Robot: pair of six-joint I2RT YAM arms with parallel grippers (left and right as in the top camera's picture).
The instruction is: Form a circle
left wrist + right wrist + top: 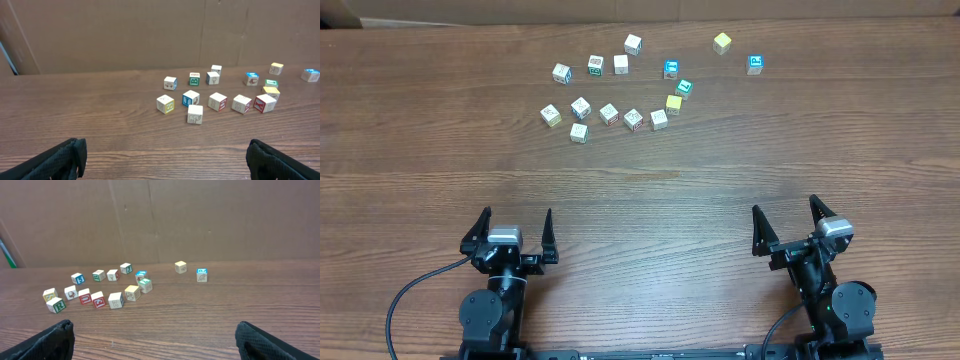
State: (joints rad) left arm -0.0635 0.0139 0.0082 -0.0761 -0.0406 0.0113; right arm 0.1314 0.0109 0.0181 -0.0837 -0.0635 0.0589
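The blocks (609,114) lie in a loose, unclosed oval on the far side of the table (440,170), long axis running left to right. A yellow block (722,43) and a blue-faced block (755,65) stray off its right end. All sit well ahead of both arms. The left gripper (517,215) is nearer the oval and the right gripper (786,206) nearer the strays. Both are spread wide and empty.

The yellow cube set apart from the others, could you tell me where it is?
In the overhead view the yellow cube sits far back, right of the main scatter, nearest the blue cube on its right.
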